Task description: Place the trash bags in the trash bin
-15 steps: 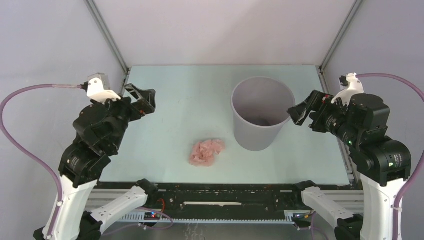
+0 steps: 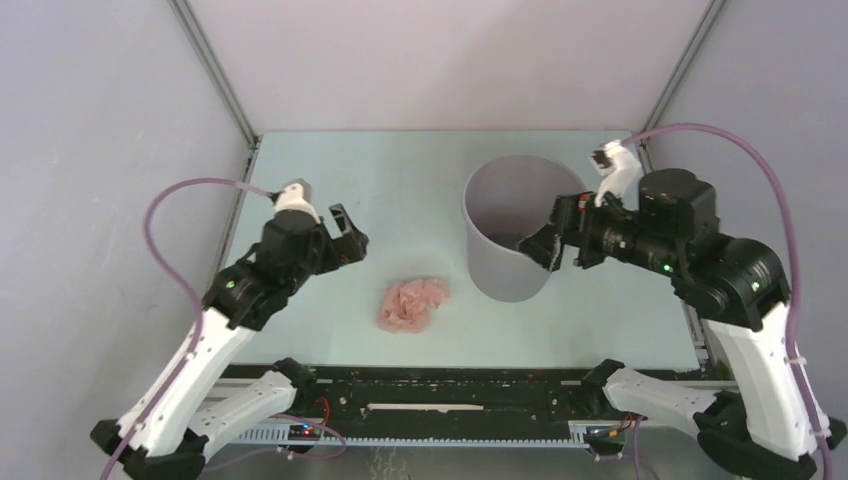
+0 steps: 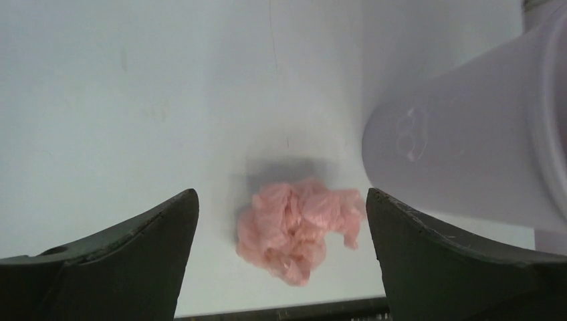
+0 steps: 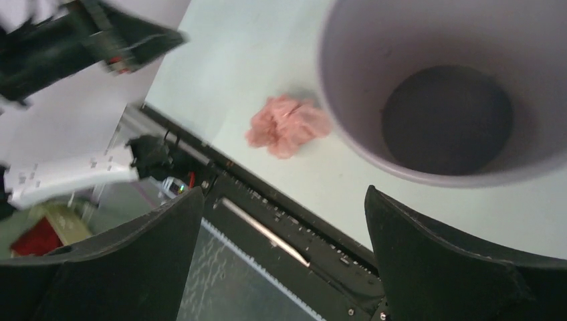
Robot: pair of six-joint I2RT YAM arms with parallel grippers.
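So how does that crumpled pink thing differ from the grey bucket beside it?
The pink bag is a soft, wrinkled wad lying low; the grey bin is rigid, smooth-walled and upright. The bag is far smaller than the bin. The bag is crumpled into itself, while the bin gapes open on top, empty inside. Both rest side by side on the pale table.
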